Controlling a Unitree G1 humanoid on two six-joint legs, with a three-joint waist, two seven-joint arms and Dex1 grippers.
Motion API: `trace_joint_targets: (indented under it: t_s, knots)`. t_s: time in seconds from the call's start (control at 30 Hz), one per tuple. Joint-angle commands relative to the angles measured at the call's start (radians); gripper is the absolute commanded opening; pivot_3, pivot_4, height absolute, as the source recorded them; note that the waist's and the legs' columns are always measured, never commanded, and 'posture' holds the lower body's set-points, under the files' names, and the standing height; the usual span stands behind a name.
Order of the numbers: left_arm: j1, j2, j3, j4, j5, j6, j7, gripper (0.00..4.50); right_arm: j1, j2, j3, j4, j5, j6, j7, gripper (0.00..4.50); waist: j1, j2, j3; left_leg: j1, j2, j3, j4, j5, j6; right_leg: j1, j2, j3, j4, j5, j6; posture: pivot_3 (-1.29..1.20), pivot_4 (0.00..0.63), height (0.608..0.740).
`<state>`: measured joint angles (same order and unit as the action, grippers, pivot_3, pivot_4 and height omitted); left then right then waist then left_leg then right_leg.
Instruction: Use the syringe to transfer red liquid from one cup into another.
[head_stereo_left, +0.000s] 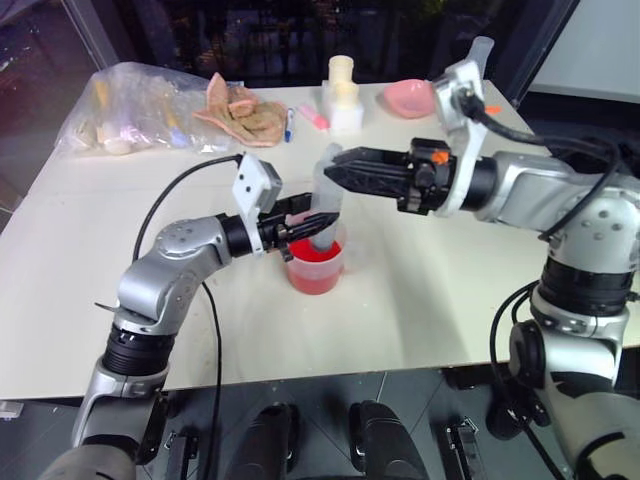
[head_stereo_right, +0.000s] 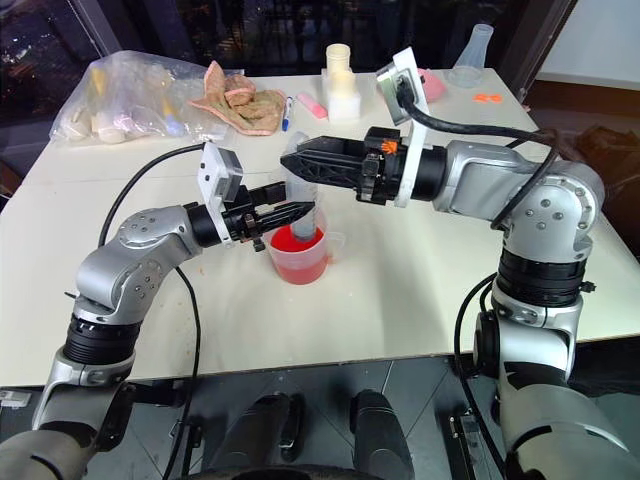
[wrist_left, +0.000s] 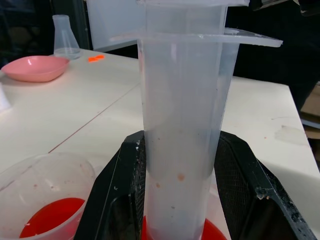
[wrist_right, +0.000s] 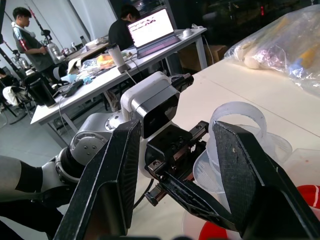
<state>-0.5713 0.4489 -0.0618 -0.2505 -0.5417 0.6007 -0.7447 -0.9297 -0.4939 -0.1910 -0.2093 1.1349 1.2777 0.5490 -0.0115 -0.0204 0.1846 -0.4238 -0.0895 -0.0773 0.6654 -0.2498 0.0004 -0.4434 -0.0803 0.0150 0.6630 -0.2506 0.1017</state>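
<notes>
The left gripper (head_stereo_right: 292, 211) has its fingers clamped on the syringe (wrist_left: 182, 125), upright over the cup (head_stereo_right: 298, 252) of red liquid (head_stereo_left: 314, 262). The right gripper (head_stereo_right: 292, 160) holds its fingers apart beside the plunger top.

A lab-style workroom; a conical flask (head_stereo_right: 478, 55) on the table (head_stereo_right: 420, 290), cluttered desks (wrist_right: 100, 70), people at laptops.

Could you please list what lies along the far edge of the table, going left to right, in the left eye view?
Clear plastic bag of items → crumpled tan cloth → blue pen → pink marker → cream stacked blocks → pink shallow bowl.
</notes>
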Motion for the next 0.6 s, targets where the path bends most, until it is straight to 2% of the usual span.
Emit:
trace_joint_targets:
  t_s: [0.03,0.37,0.6]
  knots:
    - [-0.009,-0.007,0.003,-0.055,-0.010,-0.009,-0.003,1.42,-0.003,0.007,0.003,-0.012,0.005,-0.024,-0.008,2.36,0.000,0.000,0.000,0.000,0.000,0.000,0.000,0.000,0.000,0.000,0.000,0.000,0.000,0.000,0.000,0.00,0.150,0.740]
    - [0.008,-0.007,0.017,-0.092,-0.027,0.014,0.007,1.42,0.019,-0.020,0.045,0.001,-0.063,-0.066,0.020,2.36,-0.001,0.000,0.000,0.000,0.000,0.000,0.000,0.000,0.000,0.000,0.000,0.000,0.000,0.000,0.000,0.00,0.150,0.740]
    - [0.036,-0.005,-0.007,-0.108,-0.013,0.016,0.004,1.42,-0.004,0.024,0.055,0.004,-0.058,-0.080,0.002,2.36,-0.001,0.000,0.000,0.000,0.000,0.000,0.000,0.000,0.000,0.000,0.000,0.000,0.000,0.000,0.000,0.00,0.150,0.740]
